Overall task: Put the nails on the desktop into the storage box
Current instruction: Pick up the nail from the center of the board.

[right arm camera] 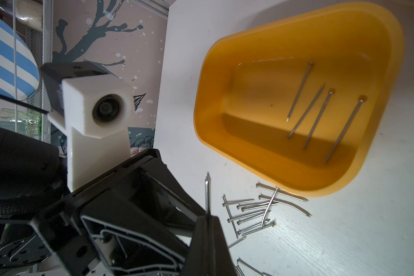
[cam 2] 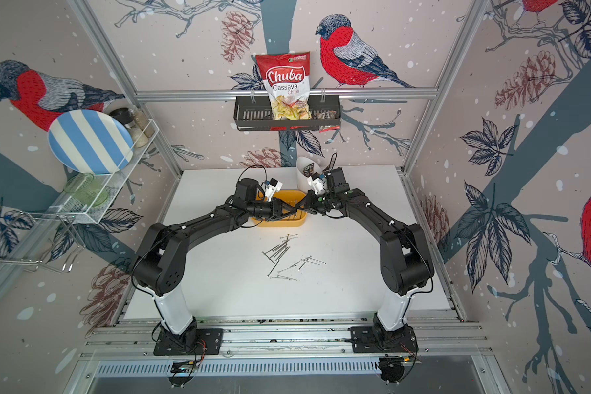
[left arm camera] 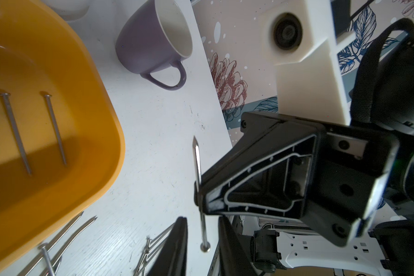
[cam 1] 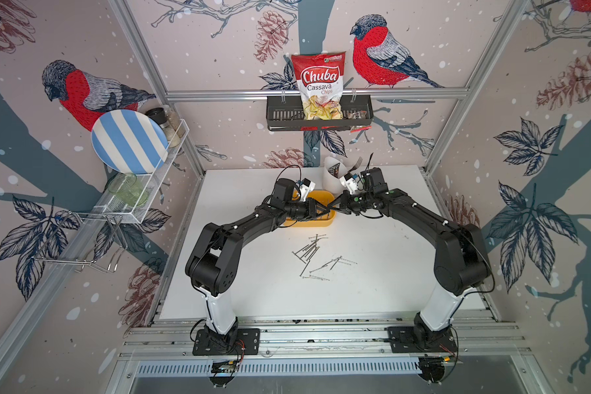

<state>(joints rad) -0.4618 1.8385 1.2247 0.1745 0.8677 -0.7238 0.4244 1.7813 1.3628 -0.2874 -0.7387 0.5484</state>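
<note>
The yellow storage box (cam 1: 316, 223) stands at the middle back of the white desktop (cam 1: 372, 290), and several nails (right arm camera: 318, 117) lie inside it. Both grippers meet just above its front right part. My right gripper (right arm camera: 207, 216) is shut on one nail (right arm camera: 207, 191), gripped near its middle. That nail's (left arm camera: 197, 157) head end hangs between the jaws of my left gripper (left arm camera: 202, 222), which are open with a gap on each side. Several loose nails (cam 1: 313, 250) lie scattered on the desktop in front of the box, in both top views (cam 2: 280, 250).
A purple mug (left arm camera: 148, 43) stands upright near the box. A white cutlery holder (cam 1: 333, 174) with a fork stands behind the right arm. A black wire basket (cam 1: 287, 114) with a chips bag hangs on the back wall, and a plate rack (cam 1: 144, 191) on the left wall.
</note>
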